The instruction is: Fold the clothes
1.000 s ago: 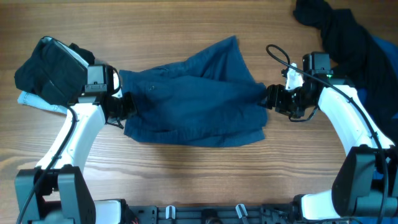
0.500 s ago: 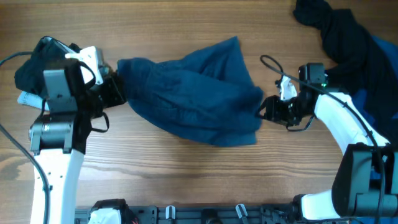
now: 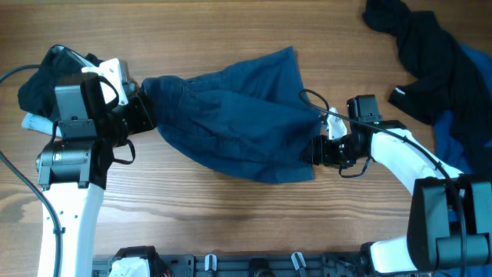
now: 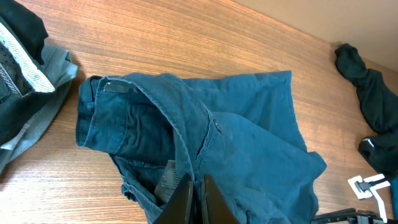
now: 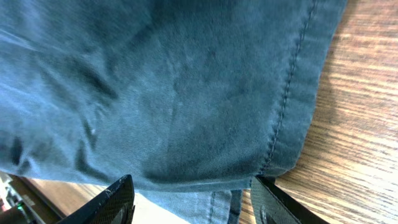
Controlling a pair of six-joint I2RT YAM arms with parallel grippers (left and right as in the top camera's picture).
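Note:
The clothes in play are dark teal-blue shorts [image 3: 238, 123] lying crumpled across the table middle. Their waistband end is lifted at the left, where my left gripper [image 3: 142, 115] is shut on it. In the left wrist view the closed fingertips [image 4: 194, 199] pinch a fold of the shorts [image 4: 236, 149] beside a white label. My right gripper [image 3: 314, 151] is at the shorts' right leg hem. In the right wrist view it [image 5: 194, 202] stands open, its fingers [image 5: 115, 199] wide apart with the stitched hem [image 5: 280, 124] lying between them.
A black garment [image 3: 419, 42] and a brighter blue piece [image 3: 461, 127] lie heaped at the back right. Black and pale-denim pieces [image 3: 38, 88] are stacked at the far left, behind the left arm. Bare wood [image 3: 231, 215] runs along the front.
The left arm rose and lifted the waistband end off the table. The right gripper slid left and forward to the shorts' hem. The shorts shifted slightly left.

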